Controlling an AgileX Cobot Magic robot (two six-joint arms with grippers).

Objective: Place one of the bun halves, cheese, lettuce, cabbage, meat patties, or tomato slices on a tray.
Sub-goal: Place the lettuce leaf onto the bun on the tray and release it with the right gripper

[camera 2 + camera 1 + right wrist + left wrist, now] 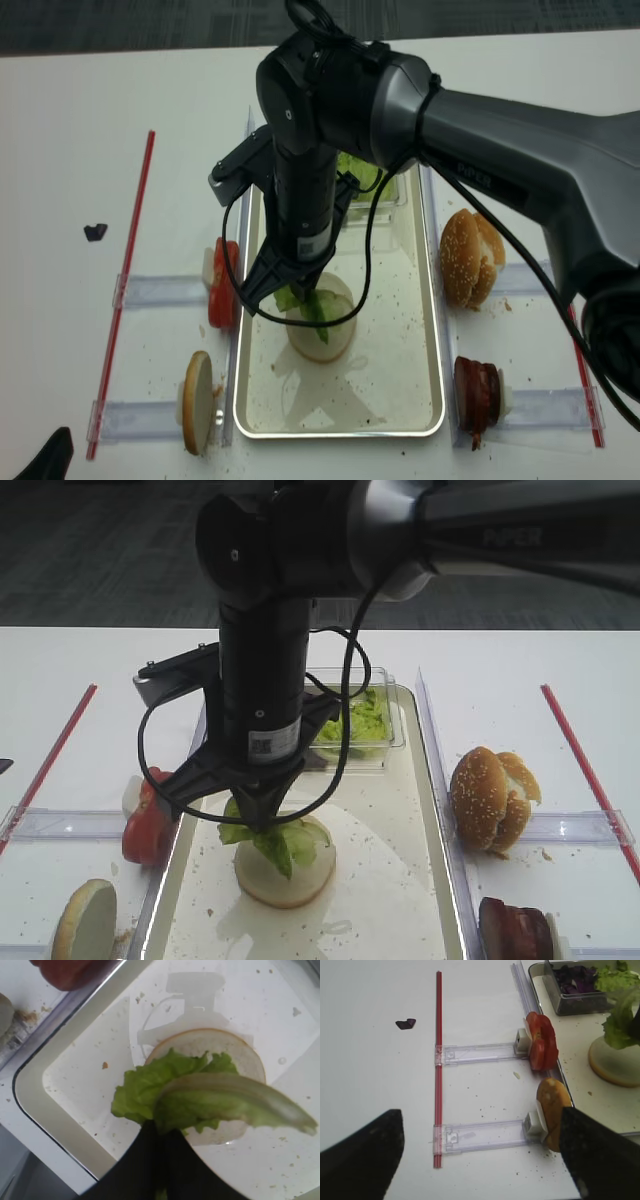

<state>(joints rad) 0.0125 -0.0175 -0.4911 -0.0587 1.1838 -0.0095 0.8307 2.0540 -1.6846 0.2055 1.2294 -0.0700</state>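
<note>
Exterior high: right claw (262, 818) points straight down over the tray (430, 820), pinched shut on the lettuce (275, 842); the leaf hangs from its tip just above the pale cut face of a bun half (290, 865) lying on the tray floor.
Same view, around the tray: tomato slices (145, 825) stand just off its left rim, sesame bun halves (490, 798) just off its right rim, meat patties (515, 930) by its near right corner.
Right wrist: lettuce (200, 1097) sticks out from between the closed dark fingers (150, 1170), spread over the bun half (220, 1050) inside the tray (55, 1110).
Left wrist: left claw (480, 1152) stands wide open and holds nothing, over the white tabletop (370, 1075) left of the tray (600, 1105); cabbage (577, 977) sits in a clear tub (580, 1005) at the tray's far end.
Exterior high (realsense): lettuce (305, 303) hangs under the right claw (288, 292), near the middle of the tray (400, 380).
</note>
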